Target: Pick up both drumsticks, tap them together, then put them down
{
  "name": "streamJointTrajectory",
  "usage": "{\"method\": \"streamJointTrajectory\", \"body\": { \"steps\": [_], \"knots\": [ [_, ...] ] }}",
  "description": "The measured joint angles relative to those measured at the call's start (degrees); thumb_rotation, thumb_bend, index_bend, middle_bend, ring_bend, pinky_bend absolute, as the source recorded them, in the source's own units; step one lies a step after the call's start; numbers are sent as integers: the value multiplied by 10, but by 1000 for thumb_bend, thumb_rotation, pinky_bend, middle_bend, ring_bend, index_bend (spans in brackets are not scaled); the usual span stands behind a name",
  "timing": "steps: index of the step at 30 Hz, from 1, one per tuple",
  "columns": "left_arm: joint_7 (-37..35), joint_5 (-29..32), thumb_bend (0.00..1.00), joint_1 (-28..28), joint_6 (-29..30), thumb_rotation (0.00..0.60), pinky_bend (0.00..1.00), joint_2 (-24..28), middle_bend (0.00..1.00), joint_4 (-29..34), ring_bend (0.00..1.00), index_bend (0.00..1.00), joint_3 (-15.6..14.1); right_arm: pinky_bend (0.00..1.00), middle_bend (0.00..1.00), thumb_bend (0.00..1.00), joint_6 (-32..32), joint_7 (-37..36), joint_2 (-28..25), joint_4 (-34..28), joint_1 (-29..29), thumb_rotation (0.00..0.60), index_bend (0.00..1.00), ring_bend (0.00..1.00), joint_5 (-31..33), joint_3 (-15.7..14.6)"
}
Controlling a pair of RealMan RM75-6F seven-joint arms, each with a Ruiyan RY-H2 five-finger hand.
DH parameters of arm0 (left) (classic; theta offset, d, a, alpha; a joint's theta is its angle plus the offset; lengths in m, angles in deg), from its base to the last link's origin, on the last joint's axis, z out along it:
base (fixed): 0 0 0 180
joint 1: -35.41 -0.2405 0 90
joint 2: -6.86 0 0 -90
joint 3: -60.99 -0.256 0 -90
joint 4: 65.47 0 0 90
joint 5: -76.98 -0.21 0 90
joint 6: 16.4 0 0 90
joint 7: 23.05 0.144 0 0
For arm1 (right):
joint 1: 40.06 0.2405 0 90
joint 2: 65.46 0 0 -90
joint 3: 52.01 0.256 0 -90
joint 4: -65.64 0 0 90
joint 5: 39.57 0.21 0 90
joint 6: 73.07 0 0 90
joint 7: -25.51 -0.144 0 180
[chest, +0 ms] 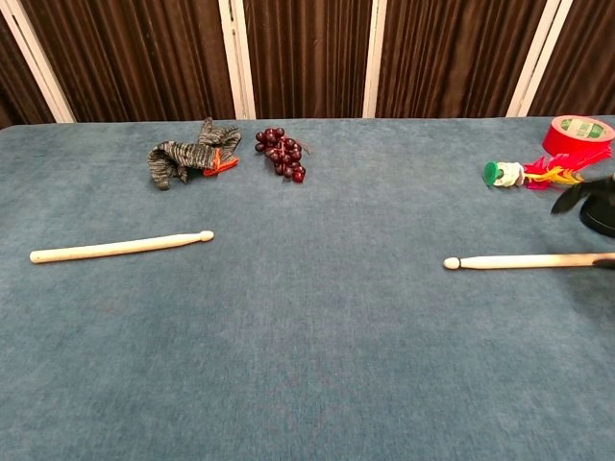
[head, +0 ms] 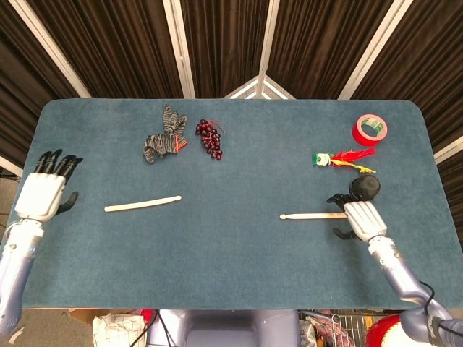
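Note:
Two pale wooden drumsticks lie flat on the blue table. The left drumstick (head: 142, 204) (chest: 120, 247) lies apart from my left hand (head: 43, 192), which hovers open by the table's left edge and is out of the chest view. The right drumstick (head: 312, 215) (chest: 527, 260) points its tip toward the middle. Its butt end reaches my right hand (head: 362, 217), whose fingers are spread above and below it without gripping. In the chest view only dark fingertips (chest: 581, 193) of that hand show at the right edge.
A grey striped knitted glove (head: 163, 139) (chest: 187, 156) and dark red grapes (head: 210, 137) (chest: 281, 154) lie at the back left. At the right are a red tape roll (head: 370, 129) (chest: 579, 134), a feathered shuttlecock (head: 340, 158) (chest: 528, 175) and a black round object (head: 364, 186).

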Motion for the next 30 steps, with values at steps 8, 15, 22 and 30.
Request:
{"method": "streamJointTrajectory", "body": {
  "steps": [8,15,22,30],
  "knots": [
    [46,13,359,-118,144,600,0,52,90,144,0,147,-35,44,122,308,-221,64,-34,-131,-97,600,227,98,-16,8],
    [-76,-51,359,-186,219,600,0,46,78,120,0,146,-66,44,122,308,-336,109,-76,-173,-188,600,218,98,-105,-38],
    [-98,-81,360,-215,234,600,0,36,71,85,0,146,-86,34,122,308,-349,115,-103,-171,-217,600,218,98,-103,-48],
    [-95,-93,360,-222,227,600,0,40,71,87,0,145,-88,33,119,308,-333,122,-122,-196,-224,600,218,98,-101,-48]
  ]
}}
